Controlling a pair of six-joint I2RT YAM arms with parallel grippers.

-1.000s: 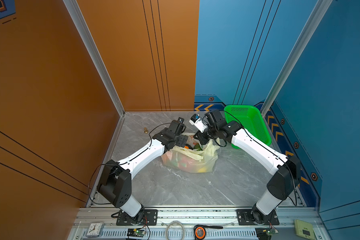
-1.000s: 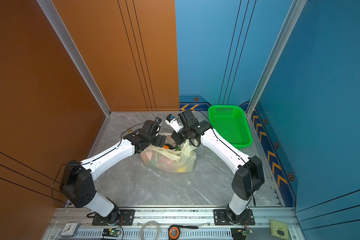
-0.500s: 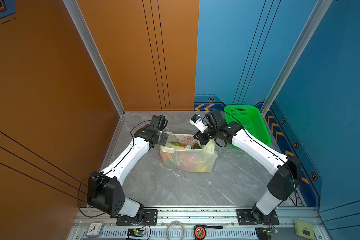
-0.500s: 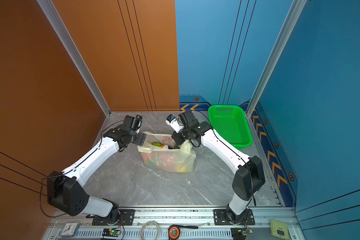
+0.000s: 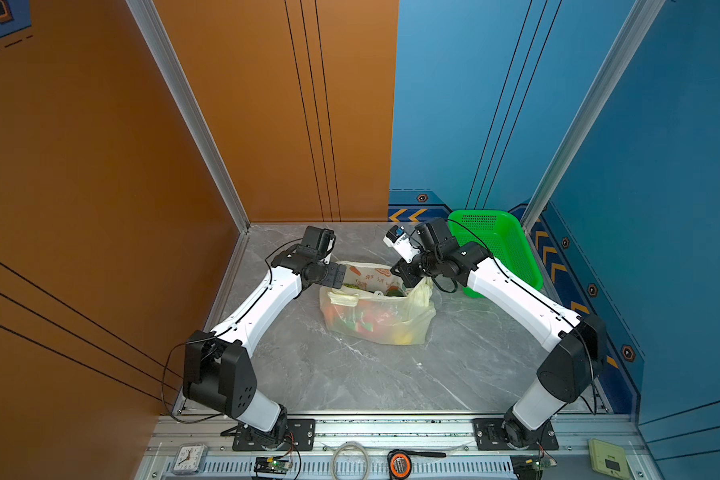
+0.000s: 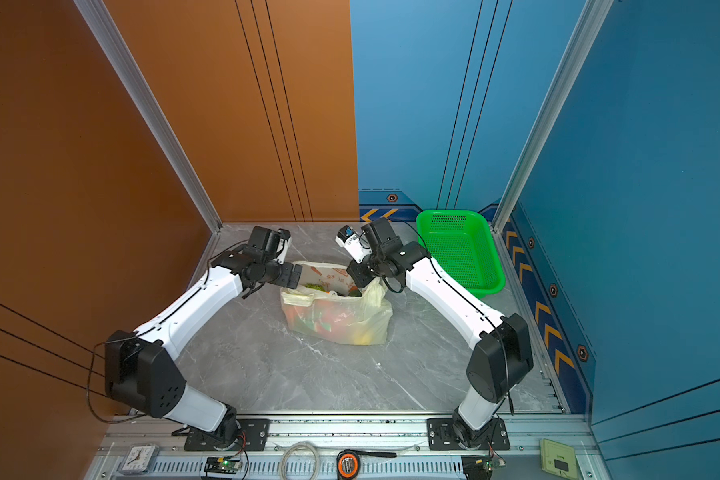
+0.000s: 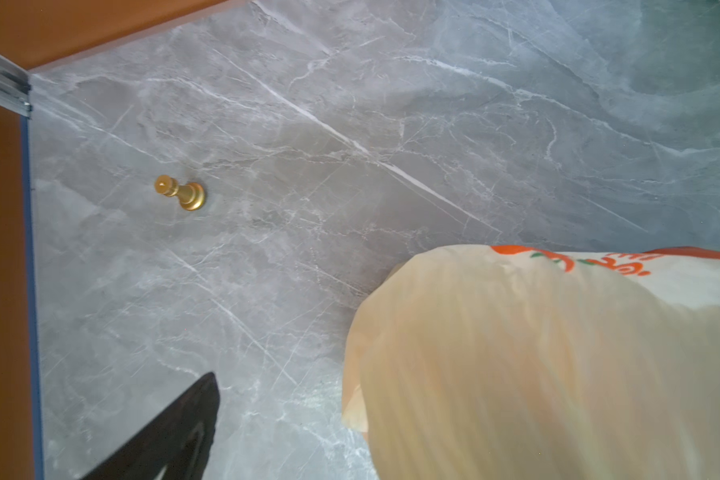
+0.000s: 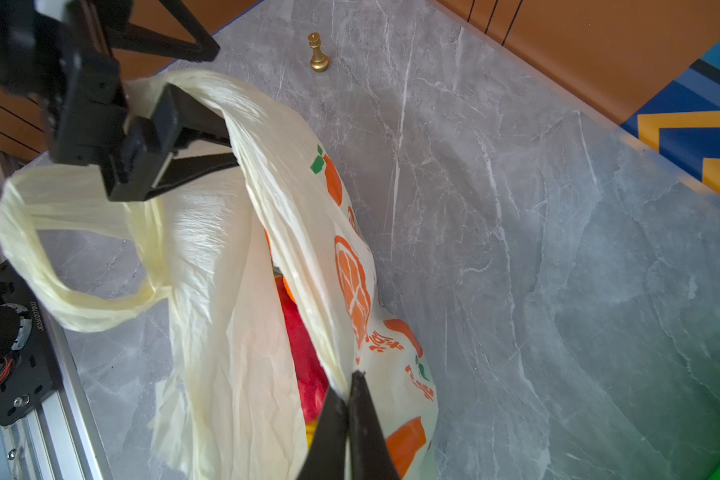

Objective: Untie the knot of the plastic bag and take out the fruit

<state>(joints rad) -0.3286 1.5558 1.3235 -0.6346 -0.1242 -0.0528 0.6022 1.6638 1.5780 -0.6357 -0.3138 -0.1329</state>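
Right claw (image 8: 350, 376) grips plastic bag (image 5: 375, 324) rim, mid-frame; left claw (image 8: 225, 104), wide, hooks opposite rim. Judged: knot undone; extract fruit (image 8: 304, 345) next.

**Left wrist view.** The plastic bag (image 7: 558, 365) is blurred and cut off by two edges. It hides one finger of the left gripper (image 8: 225, 102), so you see a single dark finger (image 7: 171, 432), itself clipped.

**Right wrist view.** The right gripper (image 8: 350, 395) shows only its pinched tips at the frame edge.

**Top views.** The fruit (image 5: 366, 322) reads as coloured patches through the film, so you cannot tell the kinds apart. The right arm (image 5: 512, 291) covers a corner of the green basket (image 5: 504, 249).
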